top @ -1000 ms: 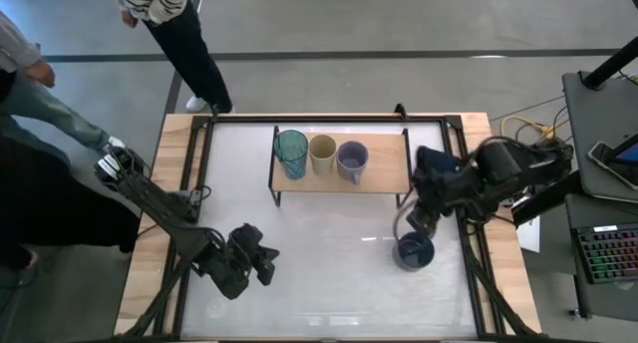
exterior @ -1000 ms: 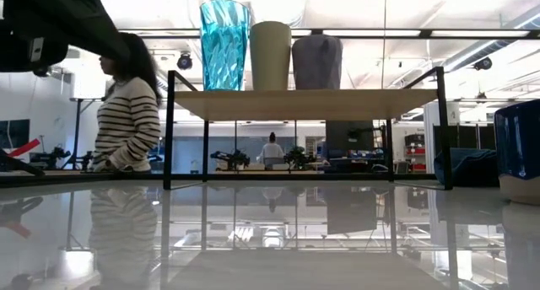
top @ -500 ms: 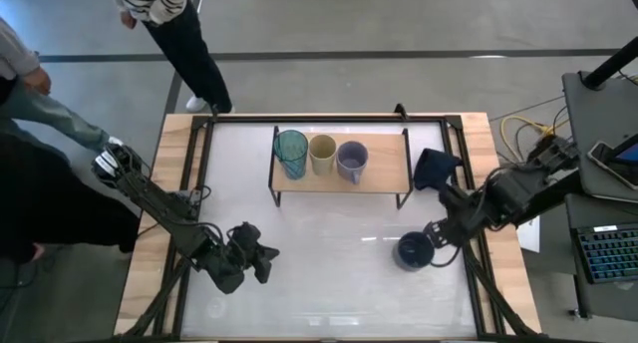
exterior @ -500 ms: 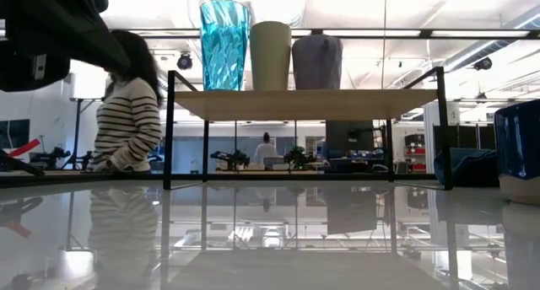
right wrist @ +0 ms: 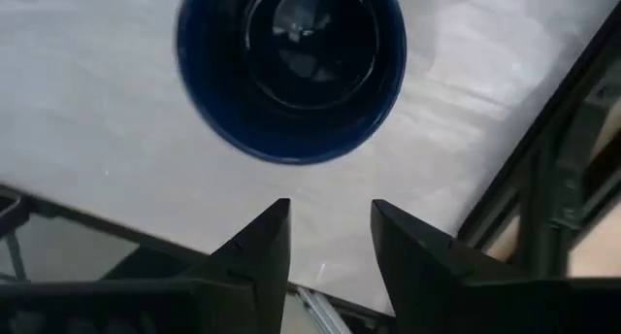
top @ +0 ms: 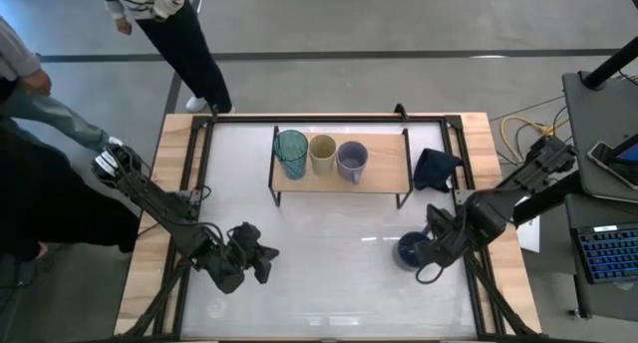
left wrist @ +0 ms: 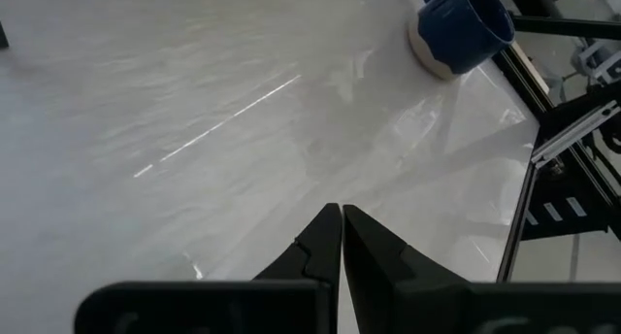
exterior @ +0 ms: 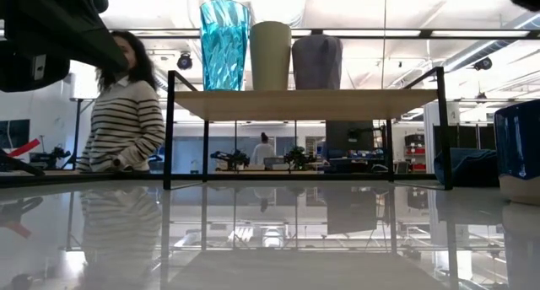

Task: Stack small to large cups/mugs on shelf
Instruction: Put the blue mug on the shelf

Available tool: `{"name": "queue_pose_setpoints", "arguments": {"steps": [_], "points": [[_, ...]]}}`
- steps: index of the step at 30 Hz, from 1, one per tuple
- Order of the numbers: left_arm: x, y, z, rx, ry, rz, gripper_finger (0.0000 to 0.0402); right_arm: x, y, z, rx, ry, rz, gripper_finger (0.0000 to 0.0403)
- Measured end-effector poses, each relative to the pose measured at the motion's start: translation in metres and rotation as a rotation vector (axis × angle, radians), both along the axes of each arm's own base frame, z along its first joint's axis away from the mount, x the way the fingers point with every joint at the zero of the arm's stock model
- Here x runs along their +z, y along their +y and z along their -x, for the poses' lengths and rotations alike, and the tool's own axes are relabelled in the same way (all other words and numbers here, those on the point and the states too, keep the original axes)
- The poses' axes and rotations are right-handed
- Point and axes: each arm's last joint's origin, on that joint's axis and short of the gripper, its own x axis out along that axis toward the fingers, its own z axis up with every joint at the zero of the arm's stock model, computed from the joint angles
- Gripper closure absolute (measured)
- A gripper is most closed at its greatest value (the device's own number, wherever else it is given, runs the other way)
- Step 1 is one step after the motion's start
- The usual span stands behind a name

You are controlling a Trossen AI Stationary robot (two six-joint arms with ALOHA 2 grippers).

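One dark blue mug (top: 411, 250) left on surface (top: 329, 263) — right tool (right wrist: 330, 239) hovering above, fingers apart, empty. Risk: clipping rim, tipping it — or missing handle. Left tool (left wrist: 340, 232) pinched closed, idle.

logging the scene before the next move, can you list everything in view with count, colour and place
teal tumbler: 1, see-through teal, left end of the row on the shelf
cream cup: 1, cream, middle of the row
grey-lavender cup: 1, grey-lavender, right of the cream cup; shelf bare beyond it
dark blue mug: 1, dark blue, upright on the tabletop, front right
shelf: 1, light wood on a black frame, back centre of the table
cloth: 1, dark navy, on the table right of the shelf
tabletop: 1, white
people: at least 2 standing past the table's far left side
left pincer: shut, well above the table, front left
right pincer: open, beside the mug, not touching it
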Motion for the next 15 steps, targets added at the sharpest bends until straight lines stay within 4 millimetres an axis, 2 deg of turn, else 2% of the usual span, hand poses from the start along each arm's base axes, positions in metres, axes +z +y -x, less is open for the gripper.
{"name": "queue_pose_setpoints", "arguments": {"steps": [8, 15], "points": [[0.0, 0.0, 0.0, -0.011, 0.009, 0.012, 0.0402, -0.028, 0.0, 0.005, -0.072, 0.052, 0.031, 0.0257], [0.0, -0.001, 0.0, -0.011, 0.009, 0.014, 0.0402, -0.046, 0.0, 0.003, -0.101, 0.02, 0.036, 0.0258]]}}
